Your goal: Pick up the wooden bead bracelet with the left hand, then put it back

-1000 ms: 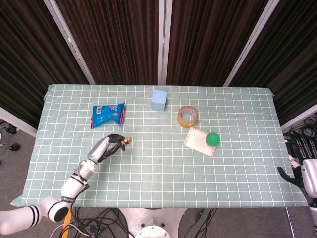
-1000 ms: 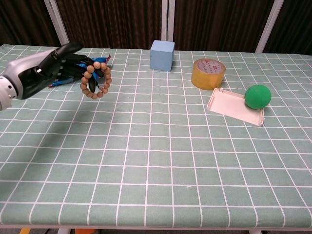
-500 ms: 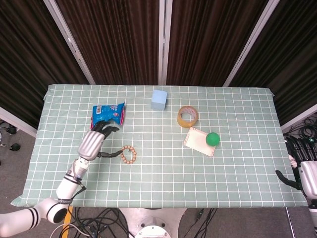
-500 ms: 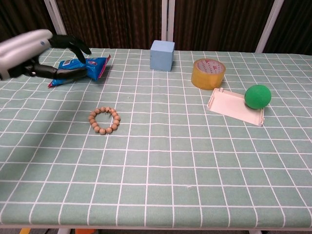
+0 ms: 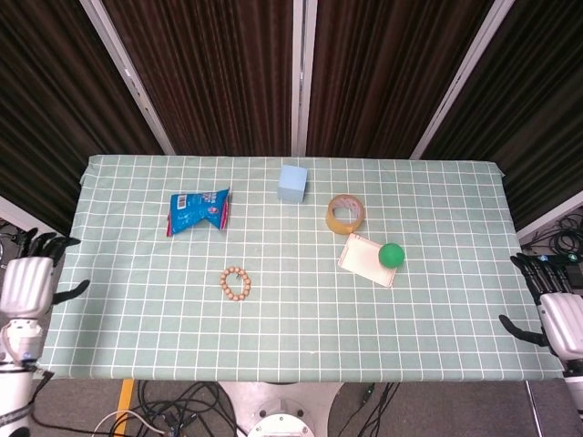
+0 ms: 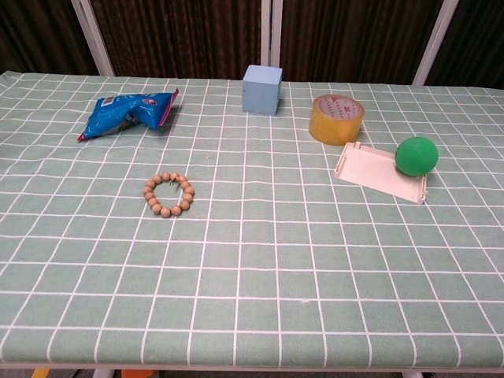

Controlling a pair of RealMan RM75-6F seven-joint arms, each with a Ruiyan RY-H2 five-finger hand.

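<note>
The wooden bead bracelet (image 5: 236,283) (image 6: 168,194) lies flat on the checked green tablecloth, left of centre, with nothing touching it. My left hand (image 5: 29,278) hangs off the table's left edge in the head view, fingers spread and empty, far from the bracelet. My right hand (image 5: 554,314) sits past the right edge, fingers apart and empty. Neither hand shows in the chest view.
A blue snack bag (image 5: 198,210) (image 6: 126,113) lies behind the bracelet. A light blue cube (image 5: 293,182) (image 6: 262,89) stands at the back. A yellow tape roll (image 5: 346,214) (image 6: 336,119), a white tray (image 5: 366,259) (image 6: 381,172) and a green ball (image 5: 391,254) (image 6: 416,154) sit to the right.
My left hand let go of the bracelet, which now rests on the cloth, then drew back off the table's left edge. The right hand has barely moved.
</note>
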